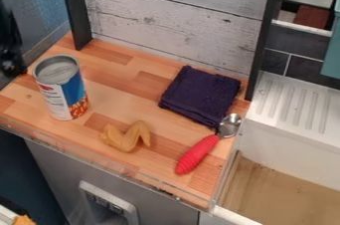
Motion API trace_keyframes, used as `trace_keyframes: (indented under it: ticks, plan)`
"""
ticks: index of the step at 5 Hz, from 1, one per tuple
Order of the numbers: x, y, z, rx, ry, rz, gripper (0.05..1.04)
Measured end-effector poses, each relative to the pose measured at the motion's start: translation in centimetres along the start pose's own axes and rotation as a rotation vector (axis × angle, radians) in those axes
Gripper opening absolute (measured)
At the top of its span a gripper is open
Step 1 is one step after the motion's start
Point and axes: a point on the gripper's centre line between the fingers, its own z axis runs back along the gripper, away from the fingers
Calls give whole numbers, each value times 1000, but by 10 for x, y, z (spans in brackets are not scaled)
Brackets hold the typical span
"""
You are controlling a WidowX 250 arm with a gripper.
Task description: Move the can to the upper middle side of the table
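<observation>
The upright blue-and-white cylindrical metal can [61,88] could topple if the black robot gripper [11,63], its opening impossible to tell, bumps it high.

Wooden counter: dark cloth [201,94] lying folded toward the back right, red-handled scoop [197,155] resting just below it, bowl end up-right, tan fortune cookie [127,136] sitting near the front edge, white sink [290,137] standing alongside at right.

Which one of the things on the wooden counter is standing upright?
The can with the blue, white and red label, on the left; the folded dark cloth, red-handled spoon and yellow-brown wing-shaped item lie down.
</observation>
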Motion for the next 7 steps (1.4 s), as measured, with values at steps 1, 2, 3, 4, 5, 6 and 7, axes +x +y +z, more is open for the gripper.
trace_keyframes:
  ticks: [1,2,3,4,5,6,7]
  plan:
    - [5,1,-21,37,-25,-7,1001]
    - [8,-1,-33,56,-40,-3,1001]
    - [5,1,-46,83,-43,-8,1001]
    - [-4,1,-50,90,-24,-14,1001]
    - [-11,0,-51,89,-27,-6,1000]
    - [-20,0,-49,73,-50,7,1001]
    - [-34,0,-46,62,-54,57,1001]
